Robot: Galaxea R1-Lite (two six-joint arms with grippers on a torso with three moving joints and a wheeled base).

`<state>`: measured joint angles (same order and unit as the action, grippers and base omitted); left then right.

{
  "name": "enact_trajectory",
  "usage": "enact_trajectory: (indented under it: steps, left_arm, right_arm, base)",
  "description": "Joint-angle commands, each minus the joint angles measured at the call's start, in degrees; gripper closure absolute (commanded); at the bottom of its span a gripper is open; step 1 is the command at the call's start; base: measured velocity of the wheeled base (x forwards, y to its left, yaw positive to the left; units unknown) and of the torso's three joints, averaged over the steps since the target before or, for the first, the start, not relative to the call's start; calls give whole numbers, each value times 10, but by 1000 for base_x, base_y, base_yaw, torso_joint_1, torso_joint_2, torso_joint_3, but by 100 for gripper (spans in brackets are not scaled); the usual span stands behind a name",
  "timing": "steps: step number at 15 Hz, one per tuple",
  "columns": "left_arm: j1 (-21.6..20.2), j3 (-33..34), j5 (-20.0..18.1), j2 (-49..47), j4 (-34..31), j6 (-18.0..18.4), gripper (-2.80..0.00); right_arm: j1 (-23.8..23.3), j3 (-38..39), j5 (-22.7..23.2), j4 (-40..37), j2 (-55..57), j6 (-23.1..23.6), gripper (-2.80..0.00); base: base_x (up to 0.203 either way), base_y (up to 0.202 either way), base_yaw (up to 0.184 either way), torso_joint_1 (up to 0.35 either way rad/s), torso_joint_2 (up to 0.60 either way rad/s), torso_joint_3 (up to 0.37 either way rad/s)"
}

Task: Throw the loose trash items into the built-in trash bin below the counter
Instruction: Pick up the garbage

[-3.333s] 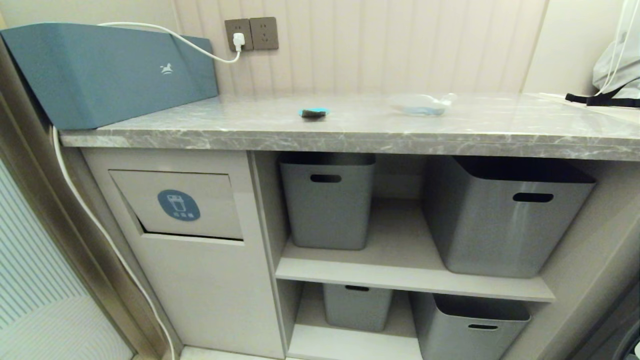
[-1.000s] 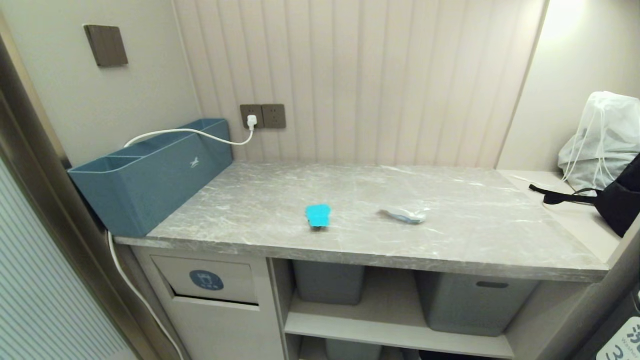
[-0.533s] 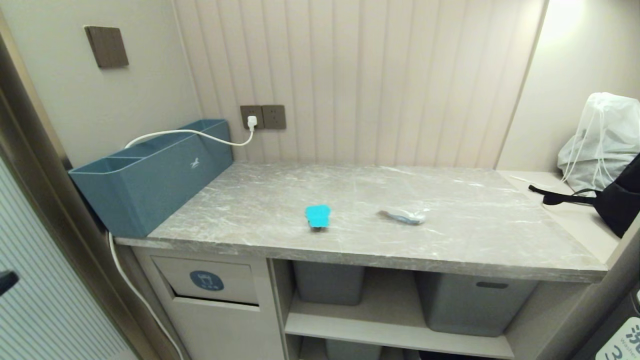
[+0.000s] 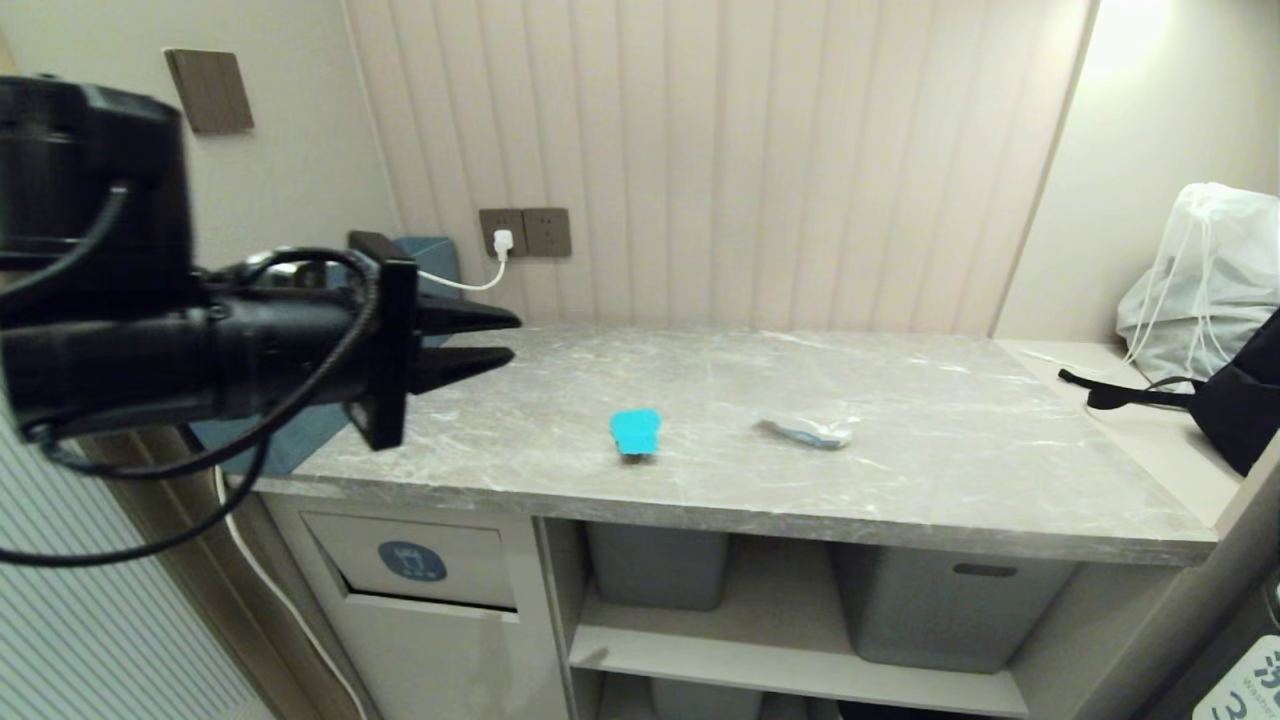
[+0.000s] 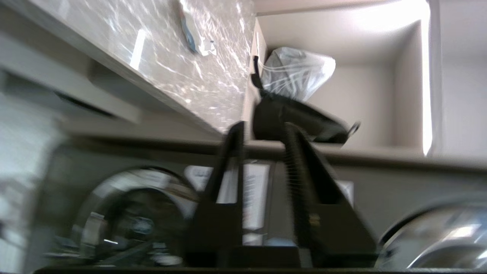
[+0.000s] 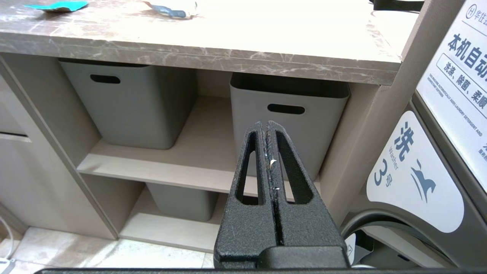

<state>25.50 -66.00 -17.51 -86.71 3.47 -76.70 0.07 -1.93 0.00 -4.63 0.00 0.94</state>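
Two loose trash items lie on the grey marble counter (image 4: 900,480): a flat turquoise piece (image 4: 635,431) near the front edge and a crumpled clear wrapper (image 4: 812,431) to its right. Both also show in the right wrist view, the turquoise piece (image 6: 57,5) and the wrapper (image 6: 171,10). My left gripper (image 4: 512,337) hovers level over the counter's left end, well left of the turquoise piece, open and empty. The built-in trash bin's flap (image 4: 413,562) with its blue sticker sits below the counter's left end. My right gripper (image 6: 266,122) hangs shut and empty, low before the shelves.
A teal box (image 4: 430,250) stands behind my left arm, with a white cable (image 4: 270,590) running down beside the cabinet. Grey tubs (image 4: 955,600) fill the shelves. A white drawstring bag (image 4: 1200,280) and a black bag (image 4: 1240,400) lie at the right. A washer (image 6: 418,182) stands beside the cabinet.
My left arm has swung up from the lower left into the head view and its jaws have opened. The trash pieces and the right arm have not moved.
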Motion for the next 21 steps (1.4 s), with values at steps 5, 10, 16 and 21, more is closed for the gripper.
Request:
enact_trajectory:
  steps: [5, 10, 16, 21]
  left_arm:
    - [13, -166, 10, -275, 13, -144, -280]
    - [11, -252, 111, -401, -59, -82, -280]
    - [3, -343, 129, -472, -90, -52, -280]
    - [10, -396, 122, -496, -111, -54, -280]
  right_arm:
    - [0, 0, 0, 0, 0, 0, 0]
    - [0, 0, 0, 0, 0, 0, 0]
    - [0, 0, 0, 0, 0, 0, 0]
    - [0, 0, 0, 0, 0, 0, 0]
  base:
    - [0, 0, 0, 0, 0, 0]
    - [0, 0, 0, 0, 0, 0]
    - [0, 0, 0, 0, 0, 0]
    - [0, 0, 0, 0, 0, 0]
